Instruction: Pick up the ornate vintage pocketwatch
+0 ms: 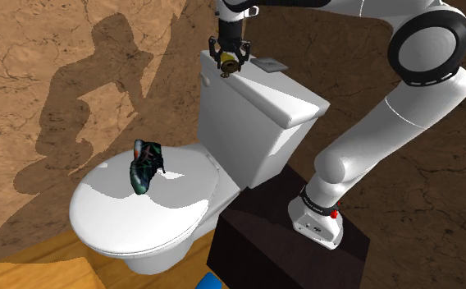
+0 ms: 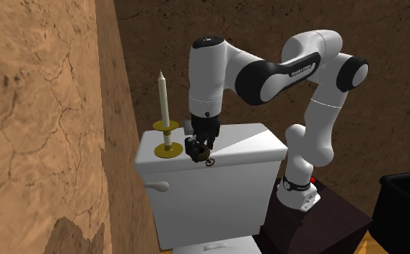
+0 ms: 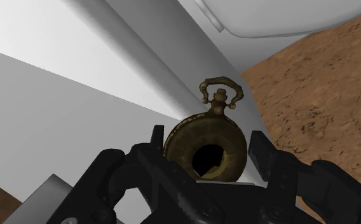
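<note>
The pincer (image 1: 228,59) is clamped on the brass pocketwatch (image 3: 204,145) by its rim at the toilet tank lid's (image 2: 247,141) edge, with the candlestick (image 2: 166,130) at its nine o'clock in the second exterior view, probably so it lifts squarely.

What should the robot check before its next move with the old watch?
1. Pocketwatch sits between the fingers: ok.
2. Gripper clasps the watch on both sides: ok, going by the wrist view.
3. Watch is clear of the toilet tank lid: cannot tell.
4. Candlestick is apart from the gripper: ok, but it stands close beside it on the tank lid.
5. Shoe on the toilet seat lid is out of the way: ok, it lies well below the gripper.
</note>
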